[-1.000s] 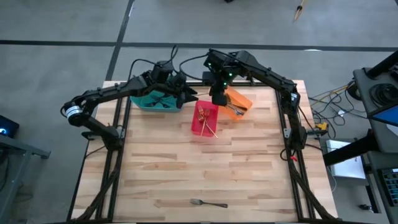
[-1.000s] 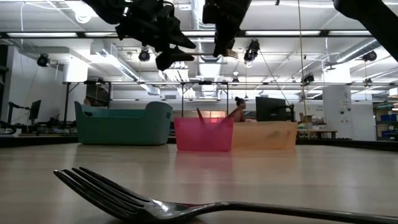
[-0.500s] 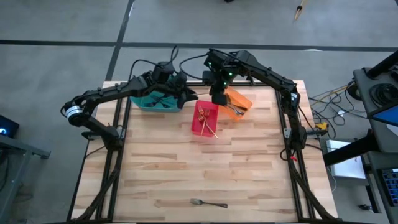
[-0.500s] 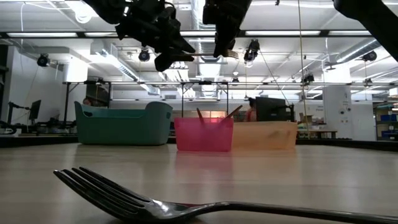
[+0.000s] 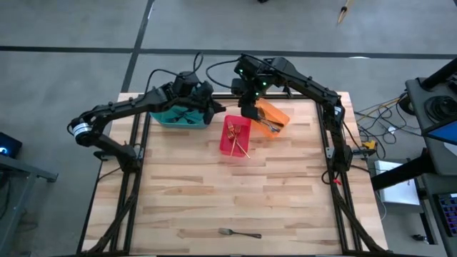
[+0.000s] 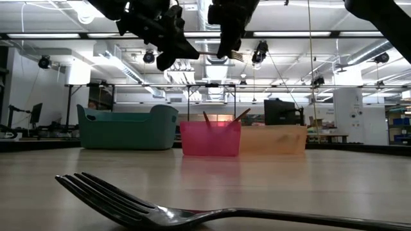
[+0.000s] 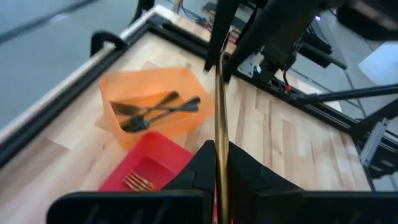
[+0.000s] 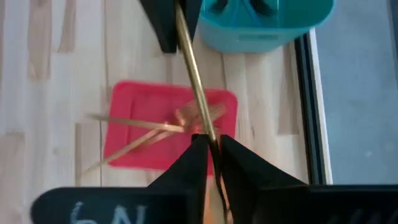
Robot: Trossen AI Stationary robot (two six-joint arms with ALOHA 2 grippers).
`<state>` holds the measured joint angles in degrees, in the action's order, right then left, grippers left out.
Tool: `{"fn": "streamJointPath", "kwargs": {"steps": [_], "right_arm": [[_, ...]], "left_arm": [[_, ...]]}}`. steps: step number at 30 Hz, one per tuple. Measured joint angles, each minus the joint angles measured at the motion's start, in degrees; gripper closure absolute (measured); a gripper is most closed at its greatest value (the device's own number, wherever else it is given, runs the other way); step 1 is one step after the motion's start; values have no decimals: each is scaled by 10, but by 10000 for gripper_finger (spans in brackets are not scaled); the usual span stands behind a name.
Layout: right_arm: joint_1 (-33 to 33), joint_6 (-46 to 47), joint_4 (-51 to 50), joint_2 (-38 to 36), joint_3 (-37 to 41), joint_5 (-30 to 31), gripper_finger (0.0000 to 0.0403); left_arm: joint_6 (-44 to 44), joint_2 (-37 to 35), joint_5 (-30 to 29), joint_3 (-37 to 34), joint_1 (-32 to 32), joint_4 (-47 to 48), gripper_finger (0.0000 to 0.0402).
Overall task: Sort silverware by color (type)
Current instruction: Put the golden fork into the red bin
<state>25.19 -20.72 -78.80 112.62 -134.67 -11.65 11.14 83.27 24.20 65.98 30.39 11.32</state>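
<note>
High view: I see no legible labels. Both grippers hang over the far bins, left gripper point(image 5: 214, 107) by the teal bin point(image 5: 178, 116), right gripper point(image 5: 247, 112) at the red bin's point(image 5: 235, 135) 12 o'clock. A lone fork point(image 5: 239, 233) lies at the table's 6 o'clock. Low view: that fork point(image 6: 192, 215) fills the foreground. Left wrist: fingers pinched on a gold fork point(image 7: 220, 124); dark forks point(image 7: 155, 111) in the orange bin point(image 7: 155, 102). Right wrist: fingers clamp the same gold fork point(image 8: 194, 81); partial white lettering, unreadable.
</note>
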Motion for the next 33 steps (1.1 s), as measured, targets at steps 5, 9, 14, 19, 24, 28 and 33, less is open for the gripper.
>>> {"fn": "streamJointPath", "kwargs": {"steps": [5,9,14,19,24,28,33], "right_arm": [[4,3,23,-2,0,-3,336],[11,11,56,-13,-3,-3,315],[18,44,107,-36,-3,-3,287],[21,66,193,-66,-3,-3,253],[23,73,289,-101,-3,-5,227],[24,72,341,-123,-3,-9,218],[23,78,363,-147,-3,-38,221]], "left_arm": [[-21,-9,-3,0,6,-4,400],[-29,-10,-3,0,19,-6,400],[-24,-26,4,0,34,-28,400],[-20,-51,4,0,54,-28,401],[-26,-80,14,0,74,-42,401],[-25,-104,50,0,91,-63,401],[-14,-136,87,0,105,-85,401]]}}
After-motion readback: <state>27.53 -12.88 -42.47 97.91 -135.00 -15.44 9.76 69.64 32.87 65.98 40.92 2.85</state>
